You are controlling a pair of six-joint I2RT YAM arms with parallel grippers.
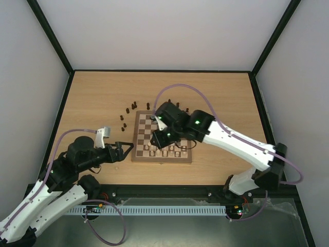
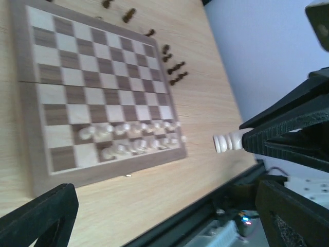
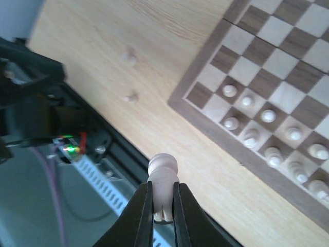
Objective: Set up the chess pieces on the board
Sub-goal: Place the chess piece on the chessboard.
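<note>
The board lies mid-table, and also shows in the left wrist view and the right wrist view. Cream chess pieces fill most of two rows at its near edge. My right gripper is shut on a cream piece, held in the air over the tabletop by the board's near left corner. It shows in the left wrist view too. My left gripper is open and empty just left of the board, with jaws wide apart.
Several dark pieces stand loose on the tabletop beyond the board's far left corner. Two small cream pieces lie on the table left of the board. The table's black front rail runs close by.
</note>
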